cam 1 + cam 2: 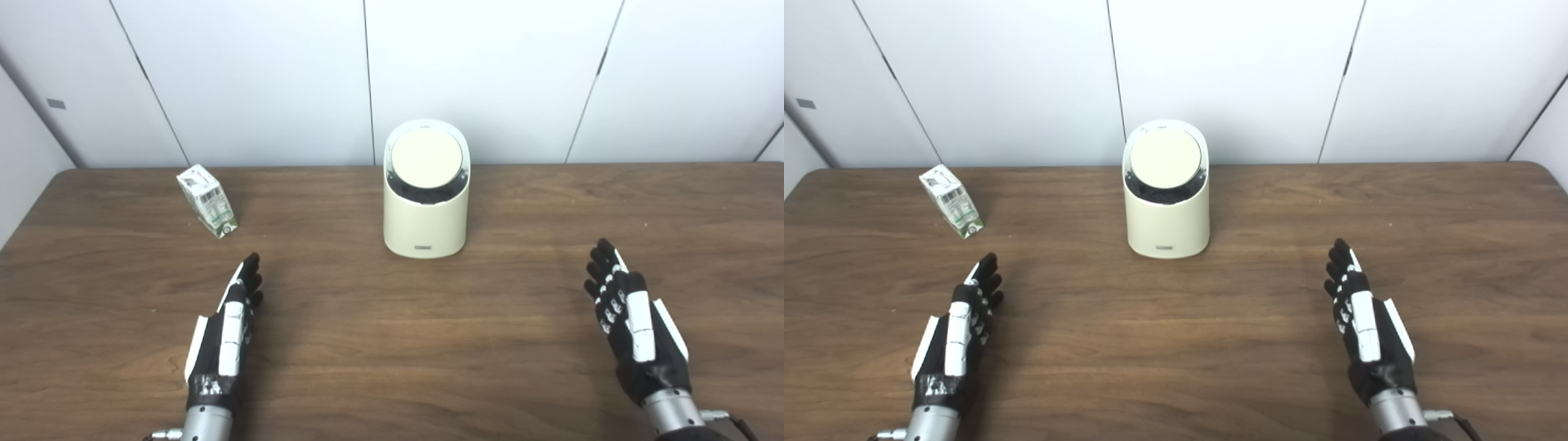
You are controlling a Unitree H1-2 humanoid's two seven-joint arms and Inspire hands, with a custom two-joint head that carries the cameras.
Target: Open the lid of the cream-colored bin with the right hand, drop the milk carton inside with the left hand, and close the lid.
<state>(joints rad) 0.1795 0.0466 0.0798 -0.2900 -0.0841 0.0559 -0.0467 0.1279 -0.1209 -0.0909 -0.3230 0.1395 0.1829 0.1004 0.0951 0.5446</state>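
Observation:
A cream-colored bin (426, 214) stands upright at the middle back of the wooden table (392, 343), its round lid (427, 158) down and tilted toward me. A small white and green milk carton (207, 200) stands upright at the back left. My left hand (228, 327) rests near the front left, open, fingers stretched toward the carton and well short of it. On the front right, my right hand (631, 318) is open too, palm turned inward, far from the bin. Neither hand holds anything.
White wall panels (257, 79) rise straight behind the table's far edge. The table's left edge (24, 220) runs well away from the carton. Bare wood lies between the hands and in front of the bin.

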